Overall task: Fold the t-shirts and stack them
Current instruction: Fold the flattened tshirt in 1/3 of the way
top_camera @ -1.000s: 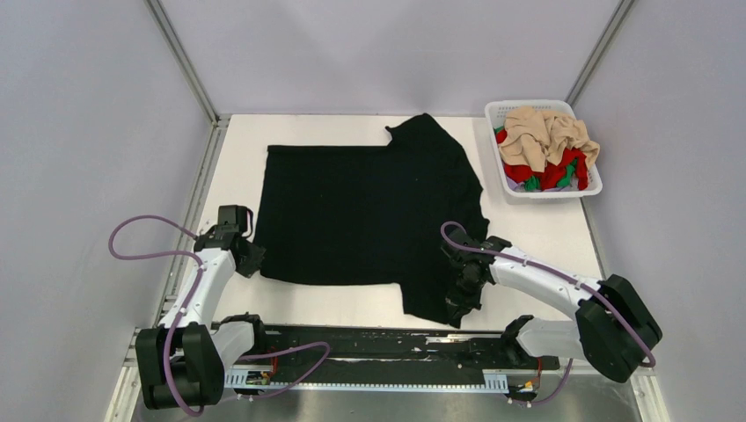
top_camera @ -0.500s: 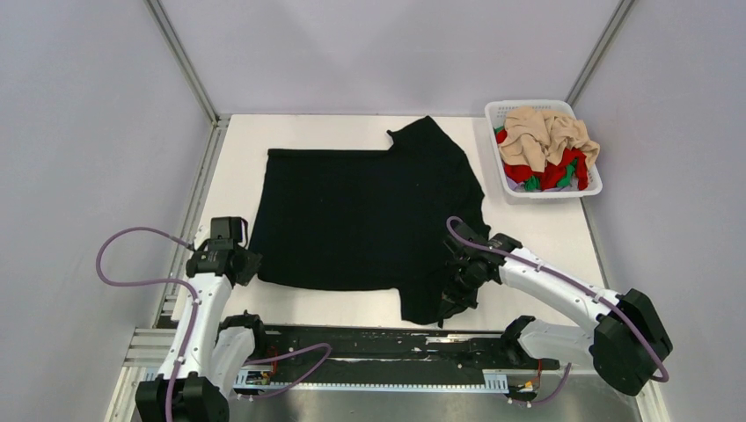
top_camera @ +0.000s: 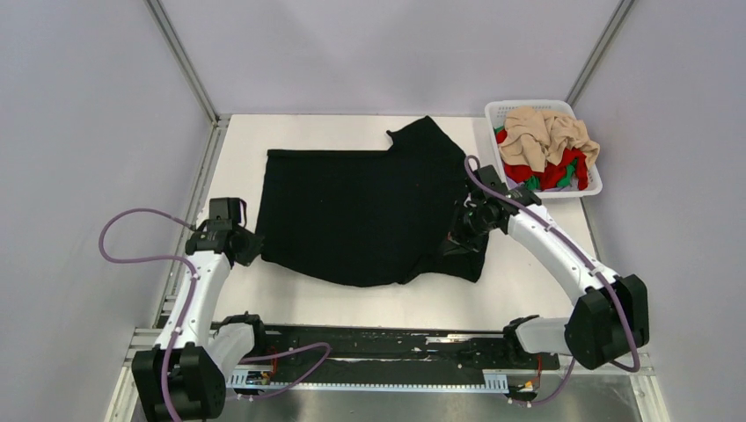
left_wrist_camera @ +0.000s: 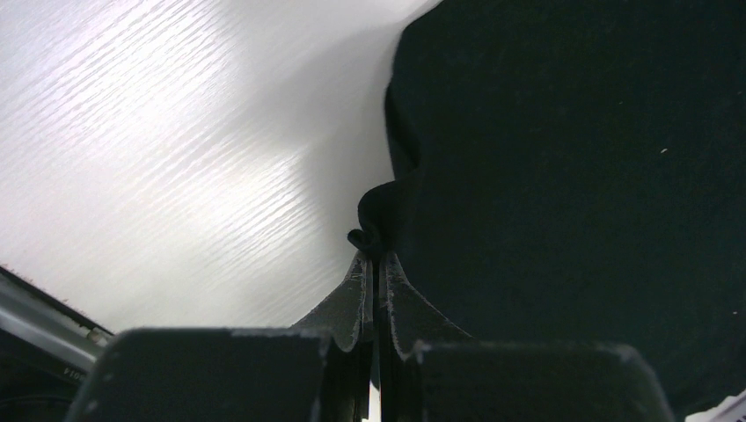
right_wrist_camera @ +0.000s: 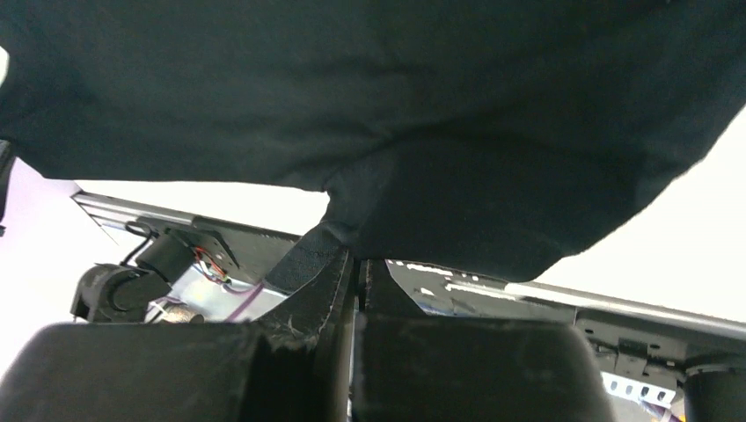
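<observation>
Black t-shirt lies on the bench beside the basket. Left fingers pinch the corner farthest from the basket; right fingers pinch the nearer fold. Uneven pulling could slip either thin grip.

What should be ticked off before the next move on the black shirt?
1. Left pincer shut on the black t-shirt at its near left corner: ok.
2. Right pincer shut on its near right edge: ok.
3. Gripped right part lifted off the table: ok.
4. Near hem straight between the pincers: not ok, it sags in a curve.
5. Right arm clear of the basket: cannot tell, they sit close in the top view.
</observation>
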`<state>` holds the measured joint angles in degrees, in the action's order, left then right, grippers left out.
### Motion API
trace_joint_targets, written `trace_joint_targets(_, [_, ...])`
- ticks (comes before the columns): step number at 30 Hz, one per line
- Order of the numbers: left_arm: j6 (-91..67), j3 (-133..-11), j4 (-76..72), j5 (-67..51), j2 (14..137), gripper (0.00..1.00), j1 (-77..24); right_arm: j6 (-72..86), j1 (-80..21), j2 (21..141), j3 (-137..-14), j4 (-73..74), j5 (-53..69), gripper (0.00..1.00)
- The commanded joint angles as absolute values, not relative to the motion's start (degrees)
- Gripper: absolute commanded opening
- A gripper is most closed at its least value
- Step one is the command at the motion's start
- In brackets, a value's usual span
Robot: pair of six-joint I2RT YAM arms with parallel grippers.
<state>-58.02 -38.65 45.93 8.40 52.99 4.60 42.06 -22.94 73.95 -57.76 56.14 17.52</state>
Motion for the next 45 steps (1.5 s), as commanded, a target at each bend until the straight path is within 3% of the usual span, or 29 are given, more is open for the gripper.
trace_joint_targets(1, [-58.63,-43.31,41.01,8.91,56.40,0.00,4.83,37.45,-19.19,76.60,-63.55,52.23,18.81,0.00])
trace_joint_targets(22, [-56.76,-56.26,34.82,10.73,76.76,0.00,5.40,31.20,-9.94,93.64,-81.66,47.29,22.75,0.00])
trace_joint_targets(34, [-55.24,-64.52,30.50,10.22,95.12,0.00,5.99,29.62,-7.40,112.73,-98.16,46.18,21.27,0.04])
trace_joint_targets(35, [-55.49,-66.32,30.41,10.73,96.38,0.03,6.03,30.13,-7.09,114.99,-100.28,45.81,20.37,0.06])
trace_joint_targets(37, [-55.51,-69.51,30.03,11.97,99.73,0.21,6.25,31.28,-6.04,119.96,-106.00,45.40,19.66,0.15])
trace_joint_targets(38, [-55.40,-70.74,29.90,12.31,101.49,0.51,6.29,31.96,-5.51,122.24,-109.13,45.47,19.99,0.24])
trace_joint_targets(40, [-54.46,-75.21,31.52,11.68,102.97,0.92,6.41,33.01,-4.65,125.18,-114.25,45.68,20.21,0.48])
trace_joint_targets(42, [-53.24,-78.91,33.09,11.08,102.67,0.99,6.42,33.04,-4.61,124.42,-115.21,45.65,19.12,0.66])
trace_joint_targets(45, [-51.84,-79.64,33.23,10.62,100.17,1.00,6.46,32.51,-5.09,119.51,-108.35,43.10,17.85,0.94])
